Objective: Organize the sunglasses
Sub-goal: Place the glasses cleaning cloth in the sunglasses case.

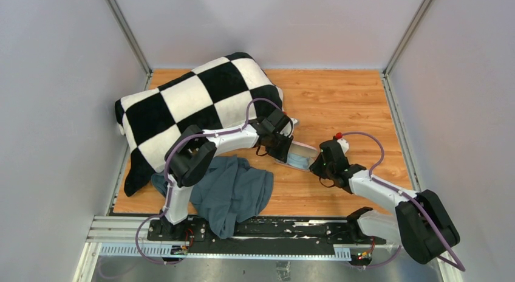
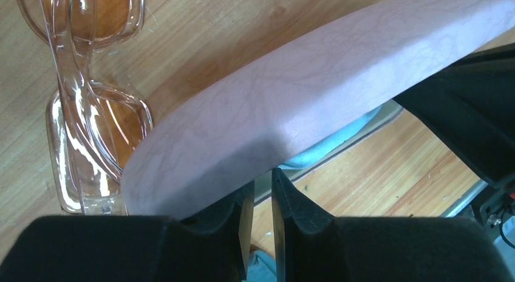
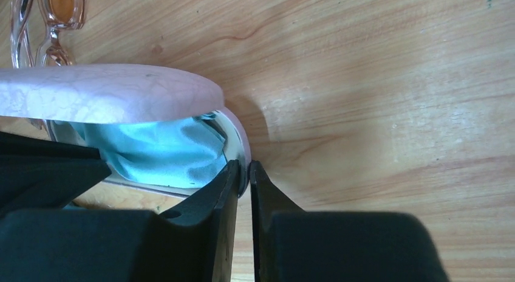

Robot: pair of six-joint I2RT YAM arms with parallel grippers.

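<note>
sunglasses (image 2: 82,106) nr pink case (image 2: 316,93), case open

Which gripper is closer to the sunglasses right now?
Left. The left gripper is at the lid of the pink case, the sunglasses lying right beside it on the table. The right gripper pinches the case rim at the other end, with the case between it and the sunglasses.

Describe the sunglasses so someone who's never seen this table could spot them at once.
On the wooden table, find the black-and-white checkered blanket, then the open pink case next to it. The sunglasses lie on the wood right beside that case. They alone are see-through, with a clear frame and orange-amber lenses, unlike the opaque case and the light-blue cloth inside it.
</note>
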